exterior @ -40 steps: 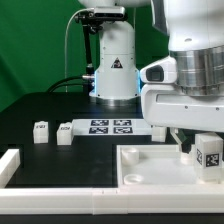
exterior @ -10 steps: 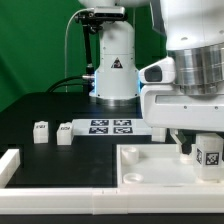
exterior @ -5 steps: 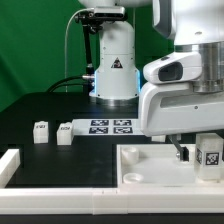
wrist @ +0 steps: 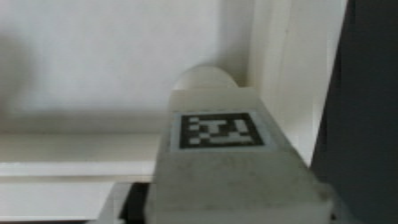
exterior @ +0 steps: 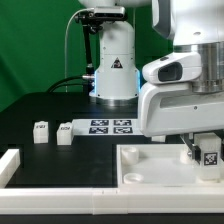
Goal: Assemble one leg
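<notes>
At the exterior view's right, the white robot arm (exterior: 185, 85) carries a two-finger gripper (exterior: 203, 151) that is grasping a small white plastic block-like leg (exterior: 210, 157). The leg is held upright, its square black-and-white marker tag facing the camera. One dark finger (exterior: 187, 150) shows just beside the leg, on the side toward the exterior view's left; the other finger is hidden. The leg stands on the right part of a large white square panel (exterior: 150, 165) lying flat on the black table (exterior: 40, 110). From the wrist view the same leg (wrist: 222, 150) fills the middle of the picture with its tag turned to the lens. The pale panel (wrist: 89, 90) lies behind it and a dark strip of table (wrist: 365, 100) runs along one side. Well apart from the gripper, toward the exterior view's left, two more small white legs (exterior: 41, 131) (exterior: 64, 133) stand near each other on the table. The second is just beside the thin flat white marker board (exterior: 110, 127). A white robot base (exterior: 113, 60) stands behind that board, in front of a green backdrop (exterior: 35, 45).
</notes>
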